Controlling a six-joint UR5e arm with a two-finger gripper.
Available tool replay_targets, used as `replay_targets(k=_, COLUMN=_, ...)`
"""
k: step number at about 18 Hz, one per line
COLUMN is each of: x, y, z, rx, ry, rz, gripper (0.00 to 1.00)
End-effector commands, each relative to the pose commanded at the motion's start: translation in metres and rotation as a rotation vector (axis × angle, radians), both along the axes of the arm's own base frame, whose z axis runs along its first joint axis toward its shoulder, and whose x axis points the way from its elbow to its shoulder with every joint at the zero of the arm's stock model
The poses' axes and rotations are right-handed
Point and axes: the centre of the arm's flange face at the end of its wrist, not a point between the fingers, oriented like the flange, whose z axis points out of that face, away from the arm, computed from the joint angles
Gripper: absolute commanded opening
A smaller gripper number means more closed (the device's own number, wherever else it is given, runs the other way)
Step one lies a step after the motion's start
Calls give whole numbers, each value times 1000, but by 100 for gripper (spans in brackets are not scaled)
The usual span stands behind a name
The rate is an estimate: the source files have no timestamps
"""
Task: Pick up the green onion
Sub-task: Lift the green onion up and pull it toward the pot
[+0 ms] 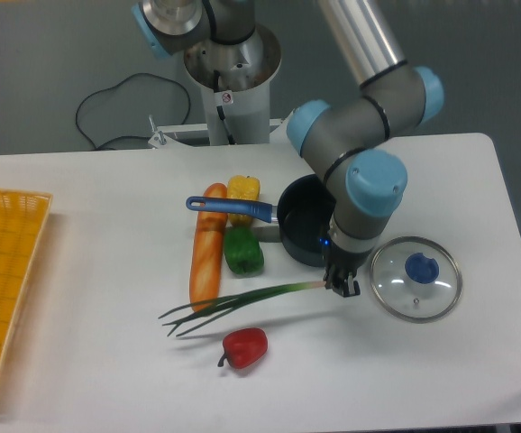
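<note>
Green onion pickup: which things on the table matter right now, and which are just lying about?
In the job:
green onion
gripper, shut on its whitish end

Lying about:
baguette
green pepper
red pepper
yellow pepper
pot
glass lid
yellow basket

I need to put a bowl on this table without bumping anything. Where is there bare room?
Bare stretches: between the yellow basket and the baguette, and along the front edge below the red pepper and glass lid. It is crowded mid-table, where the pot, green pepper, yellow pepper and end effector holding the green onion sit.
</note>
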Motion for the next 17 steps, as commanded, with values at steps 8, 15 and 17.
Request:
replay_targets(k=8, x=-8, y=-11, z=29, rx=-28, ry=11, rz=222, gripper=14)
replay_targets(k=15, x=-5, y=-27, z=64, rx=-117, ry=106, rz=254, gripper=15)
replay_targets(k=17, x=-7, y=-30, z=64, rx=-135, ry=116, rz=256, gripper=15)
